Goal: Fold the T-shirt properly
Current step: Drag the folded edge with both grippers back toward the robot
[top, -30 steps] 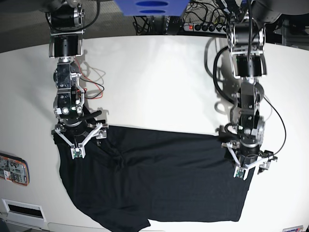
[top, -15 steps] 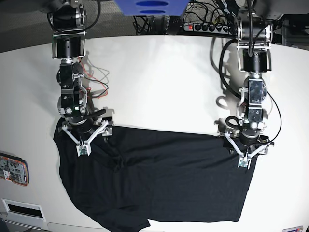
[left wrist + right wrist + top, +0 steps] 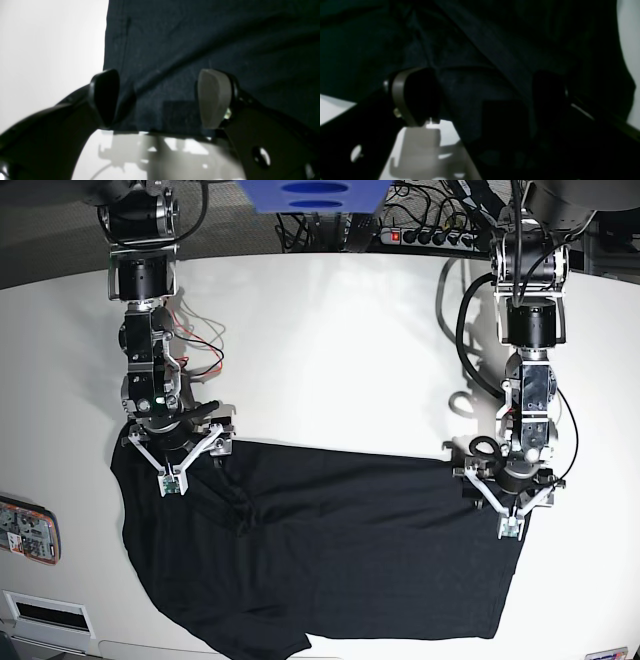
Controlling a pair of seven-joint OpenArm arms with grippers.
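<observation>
At the far left edge of the base view a small flat device [image 3: 27, 530] with an orange rim lies on the white counter [image 3: 330, 350], apart from the cloth. Just right of it, the right arm reaches down from the top, thin red wires [image 3: 195, 355] looping beside it, and its right pincer [image 3: 172, 470] sits over the upper left corner of the T-shirt [image 3: 330, 550]. In the right wrist view that pincer [image 3: 480, 100] stands with its jaws spread wide, dark fabric lying in creases between and beyond the two pads, and a patch of pale counter showing below the left pad; nothing is pinched between them. The T-shirt is spread flat across the near half of the counter, its top edge running roughly straight between the two arms, its lower left part bulging toward the counter's front edge, with a few wrinkles near the left arm. Farther right, the left arm hangs down with a black cable [image 3: 462, 330] curling beside it, and the left pincer [image 3: 510, 515] rests at the shirt's upper right corner. The left wrist view shows this pincer [image 3: 160, 100] also parted, its pads straddling the corner's hem, with bare counter to the left of and below the cloth. A power strip [image 3: 425, 237] lies beyond the counter's far edge.
</observation>
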